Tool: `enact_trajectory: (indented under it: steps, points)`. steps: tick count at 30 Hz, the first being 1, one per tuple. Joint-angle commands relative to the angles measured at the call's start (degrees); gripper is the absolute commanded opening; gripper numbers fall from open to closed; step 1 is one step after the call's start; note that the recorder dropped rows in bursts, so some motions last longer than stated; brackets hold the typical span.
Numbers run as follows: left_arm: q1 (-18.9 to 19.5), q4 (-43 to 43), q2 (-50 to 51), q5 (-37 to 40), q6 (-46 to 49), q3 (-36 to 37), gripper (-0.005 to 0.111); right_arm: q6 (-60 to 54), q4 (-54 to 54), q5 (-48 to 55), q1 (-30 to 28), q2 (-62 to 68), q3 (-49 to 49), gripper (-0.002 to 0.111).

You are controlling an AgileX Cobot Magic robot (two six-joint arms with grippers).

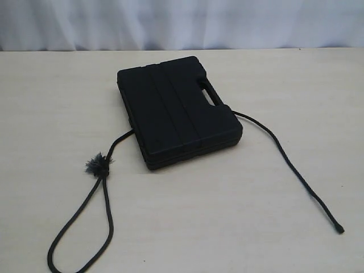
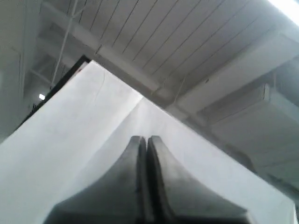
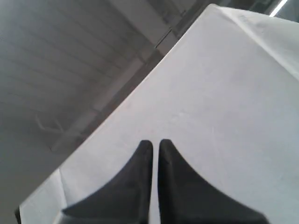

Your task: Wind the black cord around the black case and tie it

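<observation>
The black case [image 1: 170, 111] lies flat on the beige table [image 1: 227, 216], its handle slot [image 1: 209, 94] toward the back right. The black cord [image 1: 287, 162] runs under the case. On the right it comes out and ends in a blunt tip [image 1: 339, 230]. On the left it comes out past a frayed tuft [image 1: 96, 165] and forms a long loop [image 1: 108, 222] at the front edge. Neither gripper appears in the exterior view. The left gripper [image 2: 144, 138] is shut on nothing, aimed at a white curtain. The right gripper [image 3: 155, 142] is shut but for a hairline gap, also empty.
A white curtain [image 1: 182, 23] hangs behind the table's far edge. Both wrist views show only that white cloth [image 2: 70, 140] and a ribbed ceiling [image 3: 60, 56], no table or task objects.
</observation>
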Motion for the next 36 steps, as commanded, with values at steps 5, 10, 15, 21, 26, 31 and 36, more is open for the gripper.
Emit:
enact_trajectory:
  steps: [5, 10, 15, 21, 26, 31, 36]
  points:
    - [-1.37, 24.01, 35.04, 56.31, 1.49, -31.36, 0.000, 7.08, -46.87, 50.14, 0.04, 33.66, -27.96, 0.004]
    - [-5.59, 15.28, 56.51, 87.42, 21.64, -47.65, 0.000, -22.18, -35.08, 68.34, 5.95, 52.19, -38.76, 0.004]
    - [-6.64, -0.05, 68.67, 91.89, 37.35, -50.33, 0.000, -46.03, -11.95, 87.32, 11.15, 68.41, -53.05, 0.005]
    - [-6.64, -4.15, 75.45, 92.03, 38.64, -50.33, 0.000, -50.08, -1.13, 91.36, 11.41, 83.32, -66.22, 0.023]
    - [-6.64, -4.27, 77.22, 93.95, 41.13, -50.33, 0.016, -53.46, 3.66, 91.94, 11.41, 93.12, -75.93, 0.044]
    - [-6.64, -4.27, 77.22, 93.57, 43.40, -50.33, 0.040, -59.23, 7.79, 94.50, 12.06, 101.17, -83.09, 0.048]
    - [-6.64, -7.68, 77.22, 93.37, 49.30, -50.33, 0.042, -57.89, -1.92, 91.86, 14.94, 106.06, -85.60, 0.048]
